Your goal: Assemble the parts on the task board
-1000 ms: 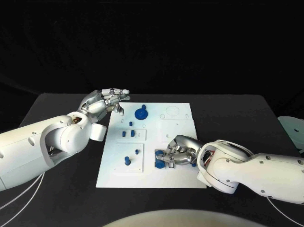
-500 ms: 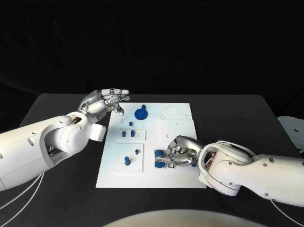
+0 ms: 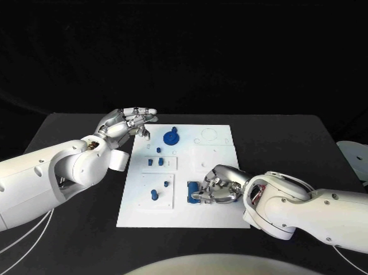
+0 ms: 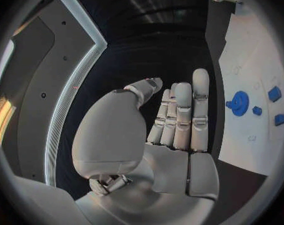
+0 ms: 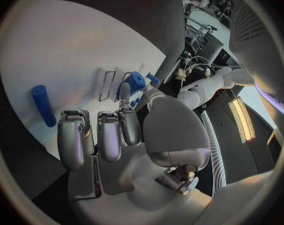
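Note:
The white task board (image 3: 210, 163) lies in the middle of the black table. At its far end sits a blue gear-like part (image 3: 172, 137), also seen from the left wrist (image 4: 240, 103). Small blue parts (image 3: 155, 161) and blue pegs (image 3: 154, 195) stand on its left half. My right hand (image 3: 214, 189) hovers low over the board's near half, fingers bent down beside a blue cylinder (image 3: 192, 200). In the right wrist view this cylinder (image 5: 43, 105) lies at the tips of the thumb and index finger. My left hand (image 3: 131, 121) is held flat, fingers straight, off the board's far left corner, holding nothing.
A pale round object (image 3: 361, 160) sits at the table's right edge. Bare black table (image 3: 292, 143) surrounds the board on both sides. My left forearm (image 3: 60, 172) stretches along the board's left side.
My right hand has barely moved, still beside the blue cylinder. The left hand has not moved.

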`<state>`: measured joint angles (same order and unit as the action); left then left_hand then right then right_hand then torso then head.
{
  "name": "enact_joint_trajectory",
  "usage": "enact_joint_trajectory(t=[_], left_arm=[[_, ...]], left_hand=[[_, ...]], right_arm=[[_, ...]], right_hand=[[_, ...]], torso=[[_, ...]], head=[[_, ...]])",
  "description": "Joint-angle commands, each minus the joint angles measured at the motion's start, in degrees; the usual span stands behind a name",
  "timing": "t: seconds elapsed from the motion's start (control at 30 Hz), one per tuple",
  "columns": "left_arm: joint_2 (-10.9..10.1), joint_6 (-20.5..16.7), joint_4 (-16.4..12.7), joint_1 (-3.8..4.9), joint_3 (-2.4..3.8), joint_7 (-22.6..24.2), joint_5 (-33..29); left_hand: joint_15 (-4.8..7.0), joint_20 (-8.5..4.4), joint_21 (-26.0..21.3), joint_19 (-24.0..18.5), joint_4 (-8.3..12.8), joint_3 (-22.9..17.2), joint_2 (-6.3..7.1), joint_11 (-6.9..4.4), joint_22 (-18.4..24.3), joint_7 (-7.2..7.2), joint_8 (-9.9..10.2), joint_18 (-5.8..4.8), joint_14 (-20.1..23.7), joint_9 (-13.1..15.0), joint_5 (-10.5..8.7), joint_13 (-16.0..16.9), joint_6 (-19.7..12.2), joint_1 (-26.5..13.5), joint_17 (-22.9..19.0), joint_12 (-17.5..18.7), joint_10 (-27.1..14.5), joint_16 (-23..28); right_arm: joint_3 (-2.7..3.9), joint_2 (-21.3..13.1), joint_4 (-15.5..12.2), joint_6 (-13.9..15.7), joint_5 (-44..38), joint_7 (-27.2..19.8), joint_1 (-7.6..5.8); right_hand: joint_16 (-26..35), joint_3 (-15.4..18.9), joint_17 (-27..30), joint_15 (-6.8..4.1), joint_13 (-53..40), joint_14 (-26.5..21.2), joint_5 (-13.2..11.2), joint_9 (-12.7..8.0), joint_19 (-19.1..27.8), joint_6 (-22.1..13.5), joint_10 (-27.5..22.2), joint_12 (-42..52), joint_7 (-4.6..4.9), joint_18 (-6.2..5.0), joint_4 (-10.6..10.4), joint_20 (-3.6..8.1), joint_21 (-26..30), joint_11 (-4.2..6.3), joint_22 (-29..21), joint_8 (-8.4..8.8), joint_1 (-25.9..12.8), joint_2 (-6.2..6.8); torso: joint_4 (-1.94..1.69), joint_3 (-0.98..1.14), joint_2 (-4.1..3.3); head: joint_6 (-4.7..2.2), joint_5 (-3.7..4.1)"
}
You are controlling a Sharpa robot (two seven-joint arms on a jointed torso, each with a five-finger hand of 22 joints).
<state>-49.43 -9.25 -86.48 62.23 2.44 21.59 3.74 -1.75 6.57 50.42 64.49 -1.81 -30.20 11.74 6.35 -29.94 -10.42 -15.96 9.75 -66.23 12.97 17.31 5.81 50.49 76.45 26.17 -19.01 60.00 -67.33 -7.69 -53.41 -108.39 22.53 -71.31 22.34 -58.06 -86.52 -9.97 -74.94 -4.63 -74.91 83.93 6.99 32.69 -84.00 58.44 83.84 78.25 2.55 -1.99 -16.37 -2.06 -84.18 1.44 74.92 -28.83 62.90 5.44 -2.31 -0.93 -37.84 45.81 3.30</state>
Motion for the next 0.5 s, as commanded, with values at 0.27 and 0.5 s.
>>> enact_joint_trajectory(t=[0.27,0.5], left_arm=[[0.05,1.01,-0.18,0.02,0.03,0.16,0.23],[0.04,0.97,-0.19,0.02,0.03,0.13,0.23]], left_hand=[[0.04,0.12,-0.25,0.38,0.03,0.29,-0.7,0.09,0.08,-0.14,0.08,0.83,0.25,-0.09,-0.03,0.08,-0.1,0.03,-0.05,-0.26,-0.29,-0.34],[0.03,0.13,-0.26,0.42,-0.06,0.33,-0.76,0.11,0.09,-0.17,0.11,0.83,0.21,-0.11,-0.04,0.09,-0.16,-0.05,-0.07,-0.31,-0.35,-0.4]], right_arm=[[-0.01,0.28,0.48,-0.69,-1.43,-0.6,0.15],[-0.01,1.03,1.34,-1.06,-3.01,0.06,0.17]], right_hand=[[-0.31,0.12,-5.44,-0.35,-5.5,4.3,-0.55,-0.06,-3.07,-0.09,1.07,0.6,-0.07,0.61,0.21,0.56,-0.38,0.17,12.54,-0.41,1.65,-0.53],[-0.34,0.02,-5.52,-0.41,-5.87,4.32,-0.56,-0.12,-3.17,0.04,1.29,0.98,-0.15,0.65,0.32,0.61,-0.54,0.25,12.64,-0.45,2.9,-0.98]], torso=[[-0.06,-0.08,0.04],[-0.1,-0.08,0.02]], head=[[0.12,-0.14],[0.16,-0.15]])
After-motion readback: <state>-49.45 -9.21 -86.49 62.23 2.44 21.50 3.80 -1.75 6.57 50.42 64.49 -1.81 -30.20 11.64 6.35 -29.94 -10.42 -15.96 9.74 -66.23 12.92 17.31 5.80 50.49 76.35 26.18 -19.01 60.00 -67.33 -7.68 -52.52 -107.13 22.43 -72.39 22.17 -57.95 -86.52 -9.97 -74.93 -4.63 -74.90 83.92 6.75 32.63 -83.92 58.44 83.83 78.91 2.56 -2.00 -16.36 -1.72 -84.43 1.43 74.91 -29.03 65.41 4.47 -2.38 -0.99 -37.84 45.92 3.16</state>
